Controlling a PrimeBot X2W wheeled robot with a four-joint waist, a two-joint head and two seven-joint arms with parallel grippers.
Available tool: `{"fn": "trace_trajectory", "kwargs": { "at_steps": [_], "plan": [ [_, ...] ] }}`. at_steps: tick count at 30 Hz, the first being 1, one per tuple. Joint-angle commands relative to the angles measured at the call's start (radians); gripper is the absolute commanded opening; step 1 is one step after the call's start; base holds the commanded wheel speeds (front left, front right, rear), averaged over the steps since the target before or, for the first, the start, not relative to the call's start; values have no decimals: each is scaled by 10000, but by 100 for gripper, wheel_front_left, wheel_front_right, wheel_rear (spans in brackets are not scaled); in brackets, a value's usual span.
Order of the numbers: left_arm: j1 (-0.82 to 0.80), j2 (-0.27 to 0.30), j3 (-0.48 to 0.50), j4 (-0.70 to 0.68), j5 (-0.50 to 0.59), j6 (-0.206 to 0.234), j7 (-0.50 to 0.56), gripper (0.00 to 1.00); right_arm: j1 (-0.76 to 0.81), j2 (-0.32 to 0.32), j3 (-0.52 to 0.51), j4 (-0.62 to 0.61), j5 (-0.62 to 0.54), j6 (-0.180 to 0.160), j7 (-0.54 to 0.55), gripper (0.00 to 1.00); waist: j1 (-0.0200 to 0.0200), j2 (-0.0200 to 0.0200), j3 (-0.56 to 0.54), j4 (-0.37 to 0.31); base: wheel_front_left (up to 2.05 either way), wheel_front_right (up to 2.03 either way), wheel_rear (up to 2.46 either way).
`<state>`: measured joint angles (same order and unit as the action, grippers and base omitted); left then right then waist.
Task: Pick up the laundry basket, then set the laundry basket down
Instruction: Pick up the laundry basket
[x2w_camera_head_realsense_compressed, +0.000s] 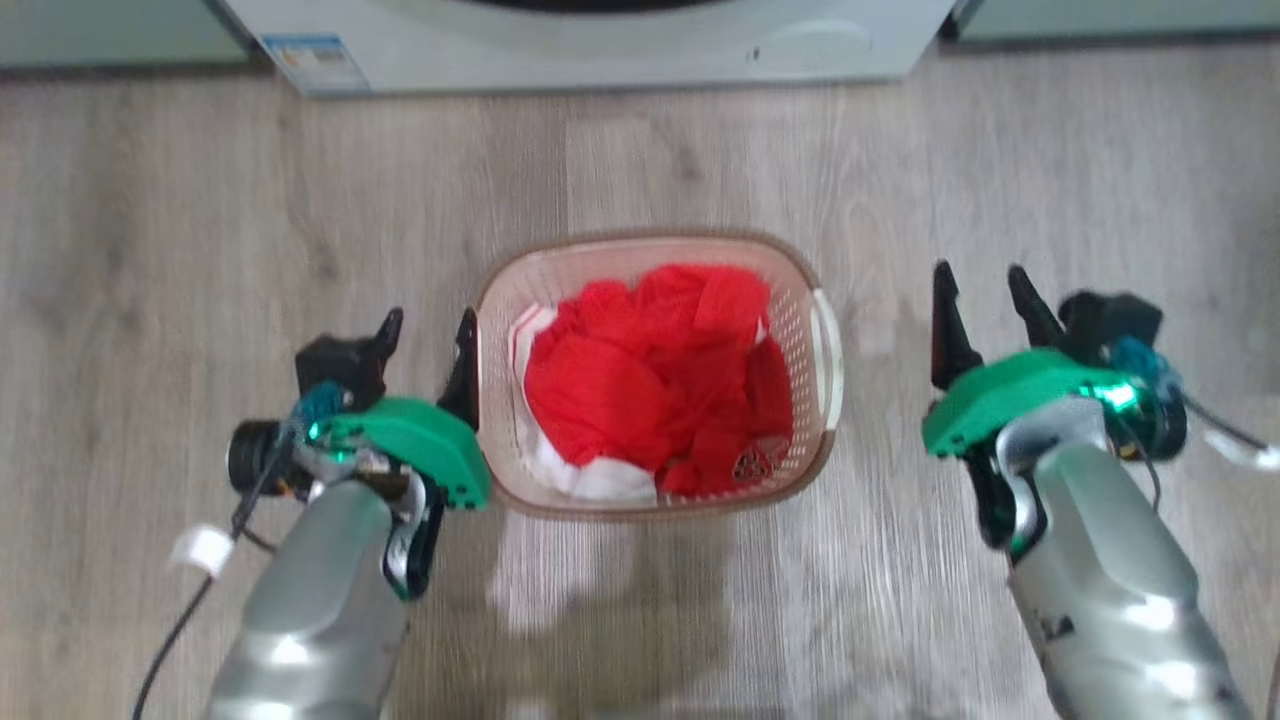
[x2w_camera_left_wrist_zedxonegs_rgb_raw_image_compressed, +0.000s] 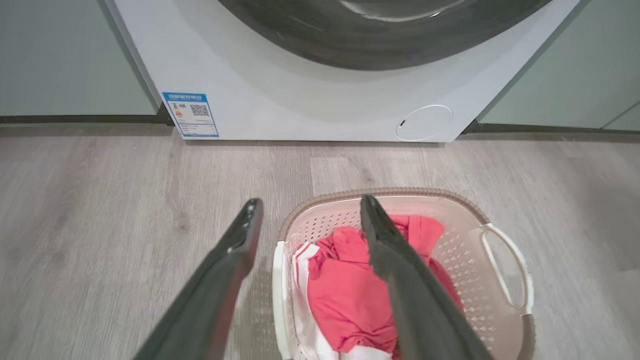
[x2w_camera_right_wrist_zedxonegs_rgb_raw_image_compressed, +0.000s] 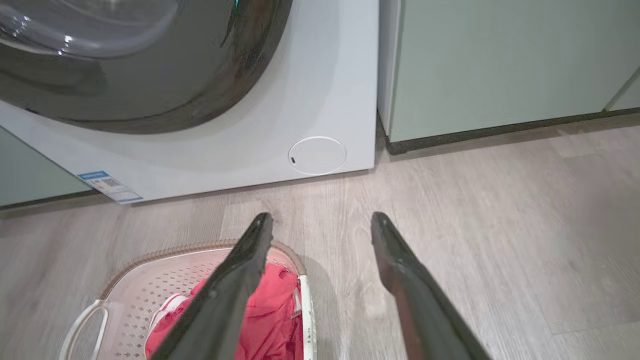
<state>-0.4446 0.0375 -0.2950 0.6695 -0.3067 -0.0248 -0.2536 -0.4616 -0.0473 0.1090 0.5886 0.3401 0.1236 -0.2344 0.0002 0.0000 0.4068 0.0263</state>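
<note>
Left claw (x2w_camera_head_realsense_compressed: 430, 325) and right claw (x2w_camera_head_realsense_compressed: 980, 285), both wide open and empty, flank the laundry basket (x2w_camera_head_realsense_compressed: 655, 238) at nine and three o'clock; neither grips its side handles (x2w_camera_head_realsense_compressed: 828, 345).

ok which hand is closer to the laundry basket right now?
The left hand: its inner finger sits right beside the laundry basket rim. The right hand stands off, with bare floor between.

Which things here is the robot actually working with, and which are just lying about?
In the job: basket, left gripper, right gripper, both open.
Just there: washing machine, red clothes inside the basket, cabinets, floor.
</note>
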Motion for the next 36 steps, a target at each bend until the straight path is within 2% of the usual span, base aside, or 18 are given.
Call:
{"fn": "trace_trajectory", "kwargs": {
  "at_steps": [1, 10, 16, 25, 36],
  "plan": [
    [-361, 128, 236, 80, 50, -54, -82, 100, -277, -29, 335, -68, 75, 71, 44, 100, -2, 0, 771, -48, 0, 0, 0],
    [-2272, 128, -186, 3251, 270, -560, -82, 100, -1926, -29, 1321, 1864, 767, 71, 612, 100, -2, 0, 2059, -183, 0, 0, 0],
    [-3151, 128, -595, 4652, 74, -798, -25, 100, -2588, -29, 2067, 2827, 1421, 71, 927, 100, -2, 0, 2617, -173, 0, 0, 0],
    [-4162, 128, -1412, 5454, -421, -1006, 536, 100, -3524, -29, 2798, 3744, 2428, 71, 1184, 100, -2, 0, 3482, -56, 0, 0, 0],
    [-4920, 129, -1833, 5984, -651, -1036, 1461, 100, -4319, -29, 3771, 4391, 3330, 71, 1520, 100, -2, 0, 4249, -157, 0, 0, 0]
  ]
}}
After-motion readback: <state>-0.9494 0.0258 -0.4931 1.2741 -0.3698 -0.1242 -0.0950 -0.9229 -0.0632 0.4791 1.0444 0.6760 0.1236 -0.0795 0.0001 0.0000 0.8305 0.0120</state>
